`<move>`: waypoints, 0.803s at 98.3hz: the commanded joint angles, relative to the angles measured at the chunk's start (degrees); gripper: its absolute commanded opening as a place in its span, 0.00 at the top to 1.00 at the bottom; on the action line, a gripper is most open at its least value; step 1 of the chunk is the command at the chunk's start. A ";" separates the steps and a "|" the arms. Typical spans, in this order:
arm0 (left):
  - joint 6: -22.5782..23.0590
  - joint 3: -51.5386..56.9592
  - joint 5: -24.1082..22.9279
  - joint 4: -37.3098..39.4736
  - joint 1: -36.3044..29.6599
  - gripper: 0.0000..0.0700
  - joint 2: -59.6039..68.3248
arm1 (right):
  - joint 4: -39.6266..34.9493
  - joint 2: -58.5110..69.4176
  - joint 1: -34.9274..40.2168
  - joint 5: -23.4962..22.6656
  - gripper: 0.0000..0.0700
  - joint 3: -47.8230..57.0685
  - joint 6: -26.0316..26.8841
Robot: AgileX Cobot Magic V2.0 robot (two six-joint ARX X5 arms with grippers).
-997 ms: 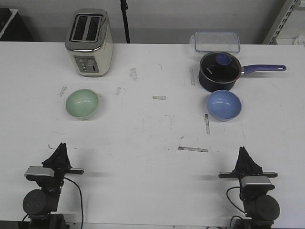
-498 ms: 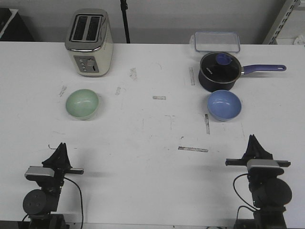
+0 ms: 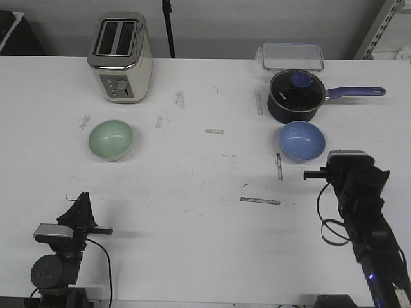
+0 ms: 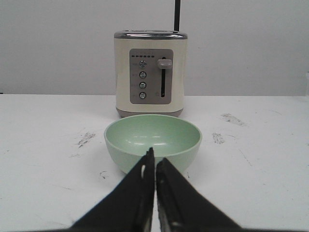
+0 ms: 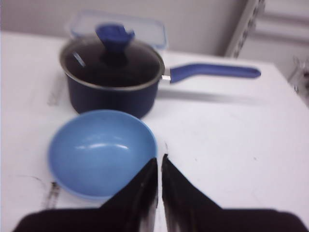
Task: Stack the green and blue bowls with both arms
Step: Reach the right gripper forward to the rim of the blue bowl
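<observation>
Part the right gripper (image 5: 160, 162), whose jaws are pressed together, before you straddle the blue bowl's (image 5: 102, 151) near rim; left gripper (image 4: 155, 163) is likewise closed.

No legible text, labels or numbers anywhere.

left gripper (image 4: 155, 162): jaws pressed together, tips just short of green bowl (image 4: 152, 141) | bowl upright on scuffed white counter (image 4: 48, 169) | cream toaster (image 4: 150, 73) close behind it
</observation>
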 commanded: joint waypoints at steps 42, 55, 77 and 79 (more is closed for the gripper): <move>-0.15 -1.27 -0.13 0.81 0.00 1.00 -0.11 | -17.49 25.73 -1.75 -10.56 0.99 25.57 9.35; -0.13 -1.27 -0.13 0.81 0.00 1.00 -0.11 | -26.69 32.28 -2.80 -13.81 0.99 33.94 9.40; -0.13 -1.27 -0.13 0.81 0.00 1.00 -0.11 | -38.80 41.35 -5.14 -13.75 0.78 46.56 9.88; -0.13 -1.27 -0.13 0.81 0.00 1.00 -0.11 | -39.60 42.01 -5.33 -13.75 0.73 47.50 9.86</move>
